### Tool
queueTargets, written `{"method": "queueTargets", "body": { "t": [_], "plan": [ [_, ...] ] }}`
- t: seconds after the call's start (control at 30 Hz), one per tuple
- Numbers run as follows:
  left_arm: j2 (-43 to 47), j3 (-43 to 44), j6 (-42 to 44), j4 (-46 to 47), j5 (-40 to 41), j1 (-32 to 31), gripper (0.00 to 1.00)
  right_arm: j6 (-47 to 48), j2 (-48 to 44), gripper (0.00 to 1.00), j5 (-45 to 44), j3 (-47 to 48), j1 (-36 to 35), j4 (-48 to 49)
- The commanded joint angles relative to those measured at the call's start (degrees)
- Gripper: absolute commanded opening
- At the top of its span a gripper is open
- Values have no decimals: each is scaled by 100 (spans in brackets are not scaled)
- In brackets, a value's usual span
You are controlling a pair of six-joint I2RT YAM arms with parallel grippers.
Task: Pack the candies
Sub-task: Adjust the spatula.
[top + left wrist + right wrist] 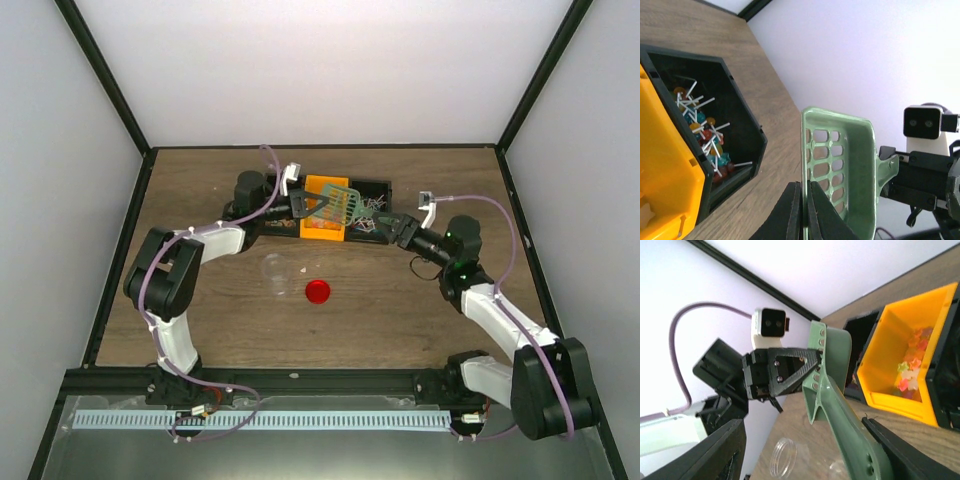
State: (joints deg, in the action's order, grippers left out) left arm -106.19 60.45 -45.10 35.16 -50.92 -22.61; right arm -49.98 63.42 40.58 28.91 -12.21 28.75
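Observation:
My left gripper is shut on the side wall of a green slotted scoop, holding it in the air over the bins. The scoop's handle lies between the spread fingers of my right gripper, which is open; I cannot tell whether a finger still touches it. Stick candies fill a black bin. Star-shaped candies lie in a yellow bin. From above, the scoop hangs over the yellow bin, between the left gripper and right gripper.
A clear jar stands upright on the wooden table, with a round red lid beside it. The jar's mouth shows under the right wrist. White walls enclose the table on three sides.

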Motion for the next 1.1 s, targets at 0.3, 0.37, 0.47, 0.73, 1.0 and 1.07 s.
{"method": "queueTargets", "body": {
  "t": [0.3, 0.37, 0.47, 0.73, 1.0, 1.07],
  "plan": [
    [-74, -339, -1268, 1818, 213, 17, 4, -752, 798, 55, -28, 128, -42, 1825],
    [-55, -317, -1196, 1712, 193, -12, 4, -759, 879, 53, 69, 160, -44, 1998],
    [-33, -313, -1059, 1528, 213, -23, 4, -675, 904, 53, 126, 255, -44, 2008],
    [-76, -263, -1071, 1513, 86, -54, 4, -467, 982, 45, 223, 471, -45, 1835],
    [1, -255, -967, 1362, 77, -83, 4, -477, 1044, 25, 308, 504, -45, 1845],
    [-28, -240, -976, 1362, 65, -83, 4, -465, 1039, 17, 303, 510, -41, 1821]
  ]
}}
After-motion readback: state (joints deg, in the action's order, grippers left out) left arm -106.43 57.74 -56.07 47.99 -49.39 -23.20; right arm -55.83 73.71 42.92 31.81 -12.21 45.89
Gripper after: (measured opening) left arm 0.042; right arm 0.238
